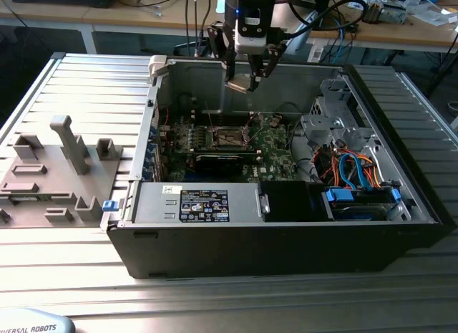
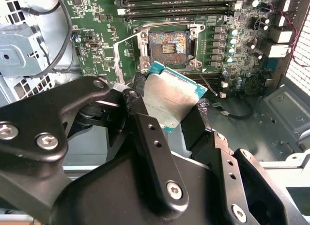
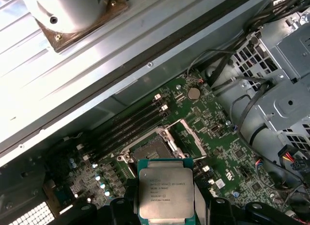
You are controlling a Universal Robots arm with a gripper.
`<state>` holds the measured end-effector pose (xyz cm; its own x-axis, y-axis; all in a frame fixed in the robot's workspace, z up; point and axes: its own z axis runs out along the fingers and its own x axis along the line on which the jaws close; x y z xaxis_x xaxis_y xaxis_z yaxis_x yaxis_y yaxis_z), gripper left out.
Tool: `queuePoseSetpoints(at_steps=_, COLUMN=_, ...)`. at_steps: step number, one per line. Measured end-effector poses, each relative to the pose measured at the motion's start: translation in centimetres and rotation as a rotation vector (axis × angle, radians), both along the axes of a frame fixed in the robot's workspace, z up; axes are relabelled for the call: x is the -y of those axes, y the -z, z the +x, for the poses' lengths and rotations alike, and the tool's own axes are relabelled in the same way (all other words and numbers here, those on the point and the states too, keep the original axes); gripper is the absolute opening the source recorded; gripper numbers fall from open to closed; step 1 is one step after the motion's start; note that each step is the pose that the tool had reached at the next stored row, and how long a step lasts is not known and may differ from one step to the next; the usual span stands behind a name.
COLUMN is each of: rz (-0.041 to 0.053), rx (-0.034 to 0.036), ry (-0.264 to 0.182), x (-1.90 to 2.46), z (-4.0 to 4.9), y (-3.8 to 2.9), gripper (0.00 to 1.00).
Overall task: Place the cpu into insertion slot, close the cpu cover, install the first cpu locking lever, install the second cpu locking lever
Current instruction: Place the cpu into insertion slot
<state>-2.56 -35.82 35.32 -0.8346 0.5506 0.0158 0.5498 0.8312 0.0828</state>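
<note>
Currently step one, placing: gripper (image 1: 247, 76) fingers clamped on cpu (image 2: 169, 99) by opposite edges, chip tilted, in air above open case (image 1: 215, 247), well apart from insertion slot (image 2: 168, 47) at mid-motherboard (image 1: 275, 150), slot bare. Seating likely calls for levelling chip, squaring corners to slot, gentle straight descent

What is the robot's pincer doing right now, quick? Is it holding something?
Pincer: shut on the cpu, gripping it by its edges. The insertion slot on the board is empty.
</note>
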Motion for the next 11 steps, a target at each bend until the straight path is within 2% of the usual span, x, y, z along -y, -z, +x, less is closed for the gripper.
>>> queuePoseSetpoints(at_steps=11, rz=-0.0002, rx=0.0, ry=0.015, x=0.0, z=0.0, y=0.0, gripper=0.54)
